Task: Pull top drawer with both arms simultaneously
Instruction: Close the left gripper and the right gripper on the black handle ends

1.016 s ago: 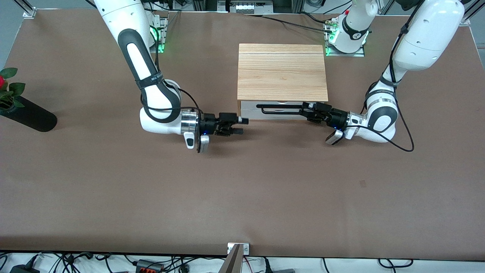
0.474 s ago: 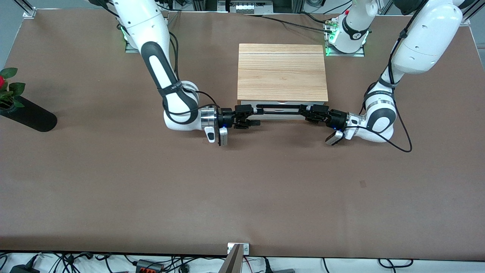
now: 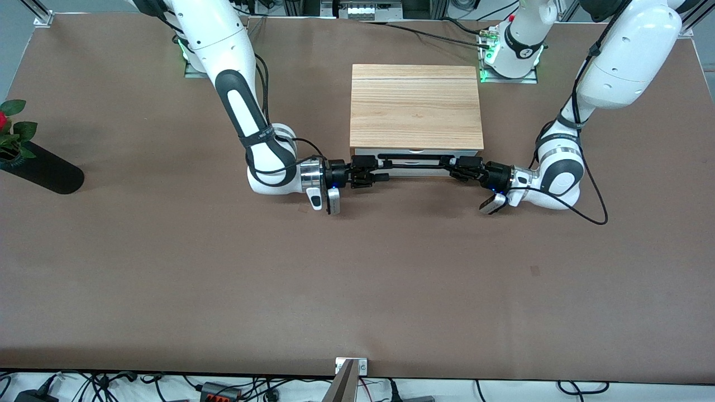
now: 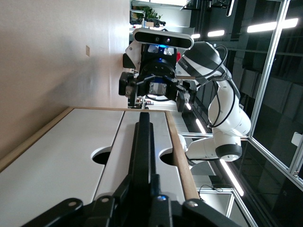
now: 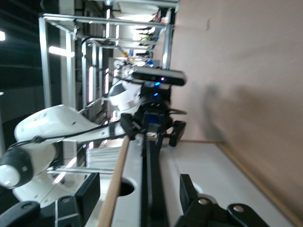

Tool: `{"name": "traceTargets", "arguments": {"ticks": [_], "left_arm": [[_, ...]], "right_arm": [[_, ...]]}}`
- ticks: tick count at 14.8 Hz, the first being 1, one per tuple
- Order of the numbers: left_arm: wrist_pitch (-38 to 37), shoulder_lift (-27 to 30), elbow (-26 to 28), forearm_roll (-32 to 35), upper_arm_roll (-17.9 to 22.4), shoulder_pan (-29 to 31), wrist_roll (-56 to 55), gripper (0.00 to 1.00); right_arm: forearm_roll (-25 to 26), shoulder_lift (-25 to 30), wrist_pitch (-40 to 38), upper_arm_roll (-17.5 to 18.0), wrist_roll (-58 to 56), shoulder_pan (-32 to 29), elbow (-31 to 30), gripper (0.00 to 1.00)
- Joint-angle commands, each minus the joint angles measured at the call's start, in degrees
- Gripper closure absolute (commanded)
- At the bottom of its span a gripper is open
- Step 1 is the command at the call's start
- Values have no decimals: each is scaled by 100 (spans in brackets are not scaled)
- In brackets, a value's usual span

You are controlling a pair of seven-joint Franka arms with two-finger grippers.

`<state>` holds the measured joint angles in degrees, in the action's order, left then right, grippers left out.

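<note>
Shallow white-fronted top drawer (image 3: 416,158) with long black bar handle (image 3: 414,162) — sitting under the light-wood cabinet top (image 3: 415,106), mid brown counter (image 3: 357,268), drawer front facing the front camera. Left hand (image 3: 455,166) is grasping one handle end. Right hand (image 3: 375,169) is straddling the other end — fingers spread, unclenched.

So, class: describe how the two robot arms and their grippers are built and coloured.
Both arms, the left arm and the right arm, have bulky glossy white shells with black joint bands and silver wrist rings. Thin black cables loop along each forearm. The left gripper and the right gripper are slim, black and two-fingered, with small blue lights at the wrists.
</note>
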<state>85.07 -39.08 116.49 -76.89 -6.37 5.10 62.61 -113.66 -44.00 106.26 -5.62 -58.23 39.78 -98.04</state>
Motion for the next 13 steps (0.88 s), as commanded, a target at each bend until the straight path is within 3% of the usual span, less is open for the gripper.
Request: {"name": "traceTargets", "arguments": {"ticks": [1,8,13], "left_arm": [[1,14,-47,-107,-57,18,-240,95],[10,5,-65,-116,-57,-8,-285,94],[1,14,-65,-116,-57,-9,-293,94]], "right_arm": [[-60,-56,-185,-9,22,12,84,35],[81,-188,-185,-9,5,109,84,44],[81,-188,-194,-9,31,153,66,59]]}}
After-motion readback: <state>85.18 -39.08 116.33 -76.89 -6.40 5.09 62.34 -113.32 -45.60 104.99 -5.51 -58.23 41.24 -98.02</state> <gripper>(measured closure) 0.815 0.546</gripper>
